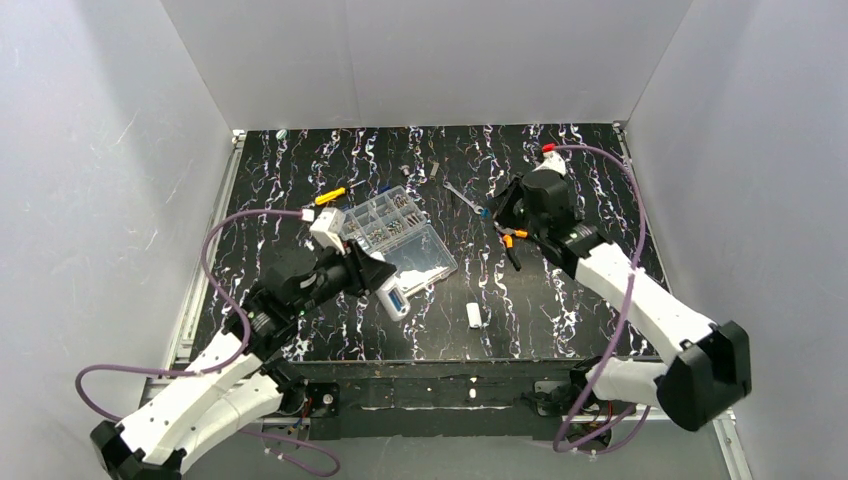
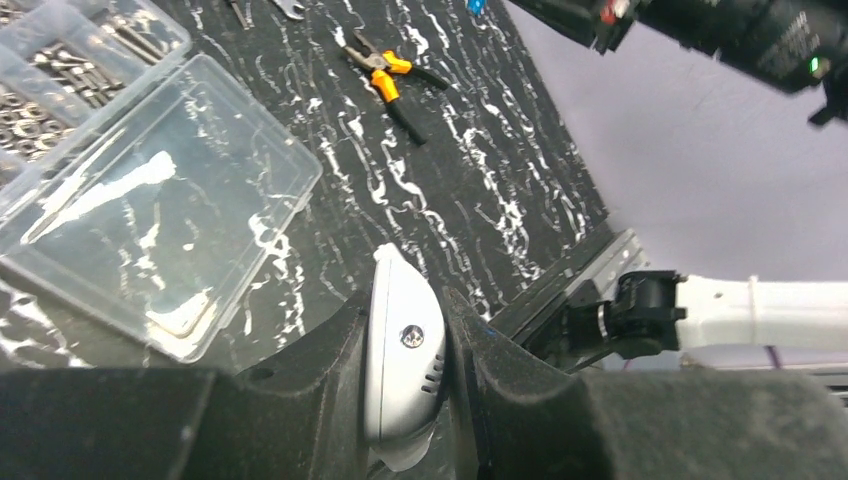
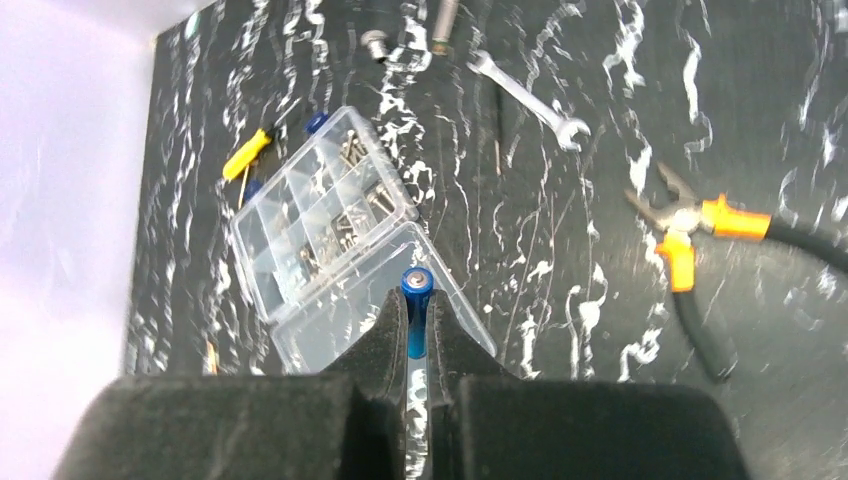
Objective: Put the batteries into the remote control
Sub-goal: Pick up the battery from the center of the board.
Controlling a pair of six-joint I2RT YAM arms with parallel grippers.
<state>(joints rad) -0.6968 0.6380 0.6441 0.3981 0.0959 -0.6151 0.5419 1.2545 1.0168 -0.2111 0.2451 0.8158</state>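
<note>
A small white cover (image 1: pixel 475 315) lay nearest on the desk (image 1: pixel 560 300). The left jaws were clamped on the remote control (image 2: pixel 403 350) beside the clear box (image 2: pixel 160 200). Farther back, the right jaws pinched one blue battery (image 3: pixel 416 310) near orange pliers (image 3: pixel 700 225).

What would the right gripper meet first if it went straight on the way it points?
Probably the open lid of the clear compartment box, which lies ahead of the right gripper, shut on a blue battery. Depth is unclear; the table could come first.
</note>
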